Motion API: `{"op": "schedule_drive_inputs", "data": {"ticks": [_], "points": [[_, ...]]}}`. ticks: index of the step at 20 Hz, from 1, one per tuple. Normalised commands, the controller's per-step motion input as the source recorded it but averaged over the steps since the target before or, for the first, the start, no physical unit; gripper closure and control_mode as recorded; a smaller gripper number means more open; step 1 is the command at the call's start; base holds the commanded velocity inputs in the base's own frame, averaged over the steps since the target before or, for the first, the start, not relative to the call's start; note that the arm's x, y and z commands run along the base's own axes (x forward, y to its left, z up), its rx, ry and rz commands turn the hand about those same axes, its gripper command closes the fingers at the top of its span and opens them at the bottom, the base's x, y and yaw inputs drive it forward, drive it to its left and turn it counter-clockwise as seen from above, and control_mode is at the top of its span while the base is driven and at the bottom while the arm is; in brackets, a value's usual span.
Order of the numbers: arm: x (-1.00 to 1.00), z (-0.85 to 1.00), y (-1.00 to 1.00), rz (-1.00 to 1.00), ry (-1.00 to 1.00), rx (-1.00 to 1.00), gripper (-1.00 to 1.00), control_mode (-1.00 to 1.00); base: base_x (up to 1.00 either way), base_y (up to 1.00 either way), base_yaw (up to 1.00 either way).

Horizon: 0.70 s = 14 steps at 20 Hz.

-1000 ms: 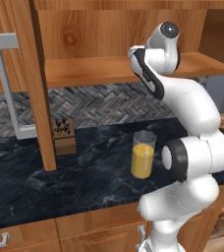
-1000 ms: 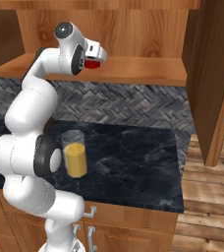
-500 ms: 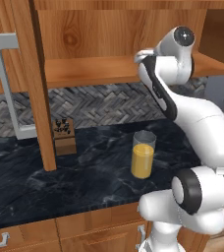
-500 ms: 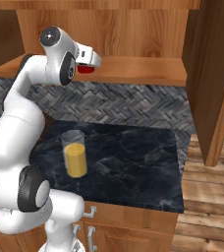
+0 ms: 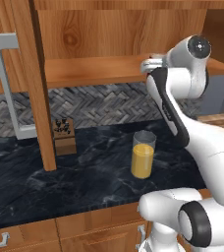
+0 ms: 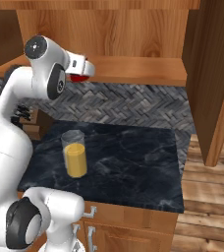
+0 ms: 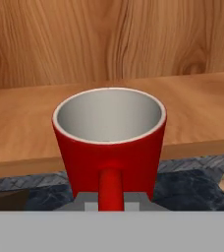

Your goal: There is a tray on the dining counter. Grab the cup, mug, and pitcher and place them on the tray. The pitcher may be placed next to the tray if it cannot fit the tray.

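On the counter (image 5: 84,177) the pitcher (image 5: 143,155) stands at seven o'clock below the raised hand. The gripper (image 6: 82,73) is clamped nearly shut on the red mug's (image 7: 110,142) handle, up by the wooden shelf (image 6: 143,69). That narrow grip risks the mug swinging, striking the shelf edge at twelve o'clock, or dropping.

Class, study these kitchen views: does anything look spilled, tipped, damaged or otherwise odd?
Nothing stands out. The pitcher stands upright on the counter with no spill, and the gripper holds the mug upright by its handle, undamaged.
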Motion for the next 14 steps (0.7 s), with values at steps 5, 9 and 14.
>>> {"op": "schedule_drive_inputs", "data": {"ticks": [5, 9, 14], "points": [[-0.63, 0.0, 0.03, 0.01, 0.02, 0.0, 1.0, -1.0, 0.0, 0.0, 0.0], [-0.39, 0.0, 0.14, 0.01, 0.12, 0.0, 1.0, -1.0, 0.0, 0.0, 0.0], [-0.29, 0.0, 0.08, 0.02, 0.17, 0.0, 1.0, -1.0, 0.0, 0.0, 0.0]]}}
